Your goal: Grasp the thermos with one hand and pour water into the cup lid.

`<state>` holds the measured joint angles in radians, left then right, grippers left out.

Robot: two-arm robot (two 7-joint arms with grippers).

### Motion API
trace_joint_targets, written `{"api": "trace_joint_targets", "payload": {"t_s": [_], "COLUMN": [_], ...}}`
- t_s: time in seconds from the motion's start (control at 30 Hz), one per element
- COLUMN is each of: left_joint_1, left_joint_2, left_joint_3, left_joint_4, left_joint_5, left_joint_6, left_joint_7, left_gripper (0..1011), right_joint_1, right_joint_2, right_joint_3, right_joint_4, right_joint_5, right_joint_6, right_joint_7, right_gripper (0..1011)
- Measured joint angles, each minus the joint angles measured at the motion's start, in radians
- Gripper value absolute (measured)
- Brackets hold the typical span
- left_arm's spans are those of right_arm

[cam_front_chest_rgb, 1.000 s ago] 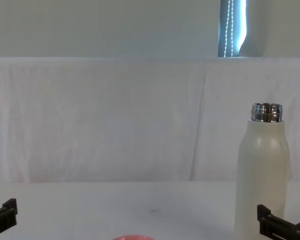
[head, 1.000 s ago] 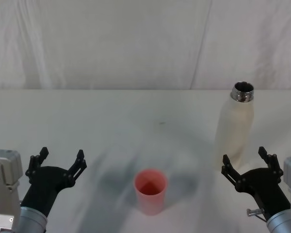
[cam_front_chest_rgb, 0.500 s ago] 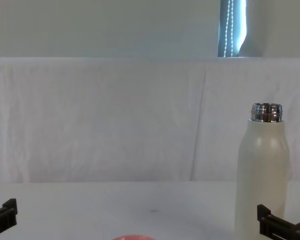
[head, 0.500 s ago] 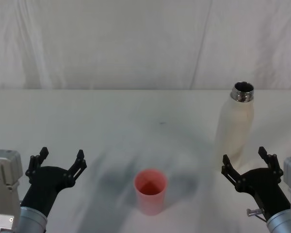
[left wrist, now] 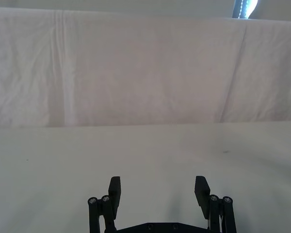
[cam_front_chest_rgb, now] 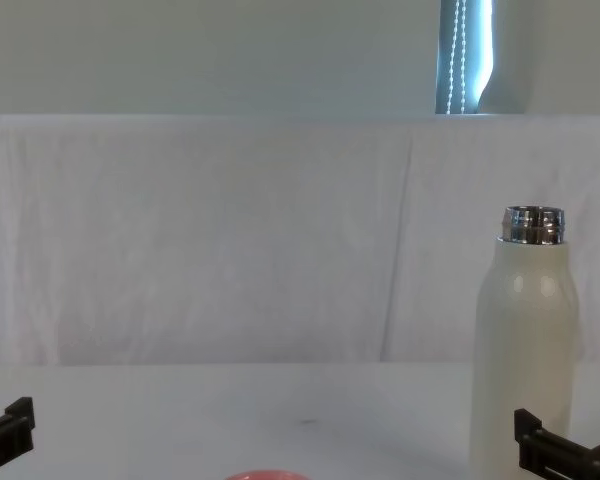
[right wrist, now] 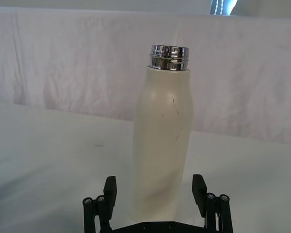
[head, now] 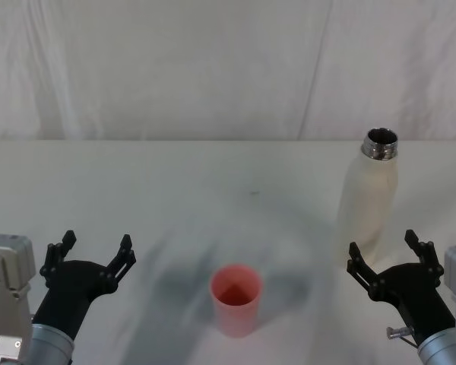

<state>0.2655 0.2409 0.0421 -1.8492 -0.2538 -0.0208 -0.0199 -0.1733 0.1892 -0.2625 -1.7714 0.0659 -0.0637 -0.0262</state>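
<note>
You have the thermos standing upright on the far right of the white table, its cap off and its shiny steel neck open at the top. Your right pincer sits low at the near right, just in front of the bottle's base, with its black fingers spread wide and nothing between them; in the right wrist view the thermos rises straight ahead, centred in the gap between the two fingertips but not touched by them. The cup lid stands open side up near the middle of the table's front edge, between your two arms and well apart from the bottle. Your left pincer rests at the near left, also spread open and holding nothing, with bare table ahead of it in the left wrist view. A white cloth backdrop hangs behind the table.
</note>
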Motion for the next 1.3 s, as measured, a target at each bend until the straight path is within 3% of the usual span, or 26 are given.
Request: {"api": "trace_joint_targets", "payload": {"t_s": [1.03, 1.3], "left_joint_1": [0.000, 0.000], "left_joint_2": [0.000, 0.000], "left_joint_3": [0.000, 0.000], "left_joint_4": [0.000, 0.000], "left_joint_5": [0.000, 0.000], "left_joint_6": [0.000, 0.000], "left_joint_7": [0.000, 0.000], "left_gripper": [1001, 1001], "right_joint_1": [0.000, -0.002], "right_joint_2": [0.000, -0.012], "right_joint_3": [0.000, 0.026], "right_joint_4": [0.000, 0.004], "right_joint_5": [0.000, 0.020], "right_joint_6": [0.000, 0.011], "right_joint_7": [0.000, 0.052], "right_gripper": [1002, 1002]}}
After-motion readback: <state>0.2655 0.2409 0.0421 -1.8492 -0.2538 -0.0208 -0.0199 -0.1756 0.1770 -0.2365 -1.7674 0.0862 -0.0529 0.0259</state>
